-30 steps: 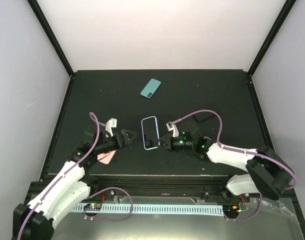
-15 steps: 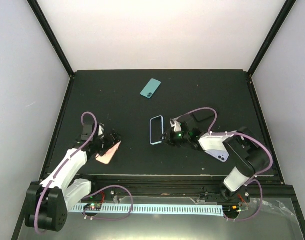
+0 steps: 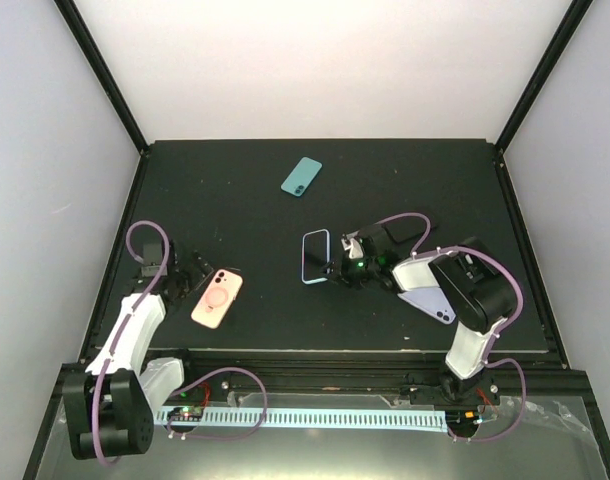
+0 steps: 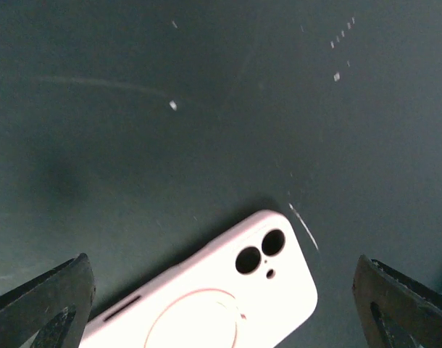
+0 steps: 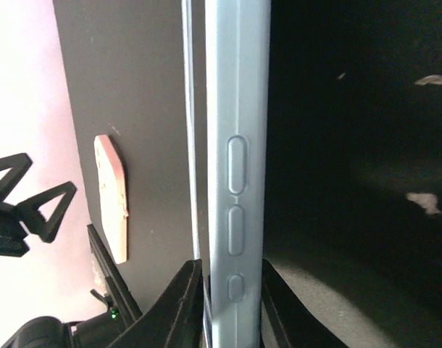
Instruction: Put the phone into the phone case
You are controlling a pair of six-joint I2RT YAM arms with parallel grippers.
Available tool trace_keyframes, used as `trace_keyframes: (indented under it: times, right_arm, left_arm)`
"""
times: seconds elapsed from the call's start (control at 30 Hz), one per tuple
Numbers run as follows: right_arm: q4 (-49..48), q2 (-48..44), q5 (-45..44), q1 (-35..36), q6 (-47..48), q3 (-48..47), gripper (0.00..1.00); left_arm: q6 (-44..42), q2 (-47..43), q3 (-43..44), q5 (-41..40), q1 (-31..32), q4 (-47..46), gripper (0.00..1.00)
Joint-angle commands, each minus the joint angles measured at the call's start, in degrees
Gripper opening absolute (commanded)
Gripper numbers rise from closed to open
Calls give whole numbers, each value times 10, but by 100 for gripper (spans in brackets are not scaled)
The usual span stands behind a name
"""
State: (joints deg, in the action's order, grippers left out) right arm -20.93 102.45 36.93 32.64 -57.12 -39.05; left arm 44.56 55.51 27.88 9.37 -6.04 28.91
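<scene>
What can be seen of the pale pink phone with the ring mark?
The pale pink phone lies flat, back up, on the dark table, near its left edge, lens end pointing away from the robot. Its back looks matte and smooth, with rounded corners, two dark lenses and a small hole in one corner, and a faint ring below them. The left gripper hangs open just beside it; no contact shows.

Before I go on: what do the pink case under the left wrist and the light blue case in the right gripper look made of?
Pink case: probably soft silicone, matte; light falls off softly with no sharp glare, and the corners and camera holes are rounded. Light blue case: likely silicone or flexible plastic, satin; its side buttons are moulded bumps in one skin.
</scene>
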Motion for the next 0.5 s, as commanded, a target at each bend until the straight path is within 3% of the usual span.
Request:
trace_keyframes:
  times: [0.0, 0.1, 0.27, 0.4, 0.47]
  right_arm:
    - [26, 2, -13, -8, 18, -18, 25]
    - [44, -7, -22, -10, 24, -19, 41]
    - [84, -23, -37, -13, 41, -28, 52]
    - [132, -43, -75, -19, 42, -39, 81]
    - [141, -49, -84, -23, 37, -48, 88]
  left_arm:
    - [-11, -2, 27, -48, -24, 15, 99]
    - [-12, 3, 10, -30, -29, -8, 99]
    - [-7, 38, -15, -16, -29, -43, 99]
    - [-7, 69, -17, -5, -29, -57, 99]
    - [-1, 77, -22, 10, -29, -67, 99]
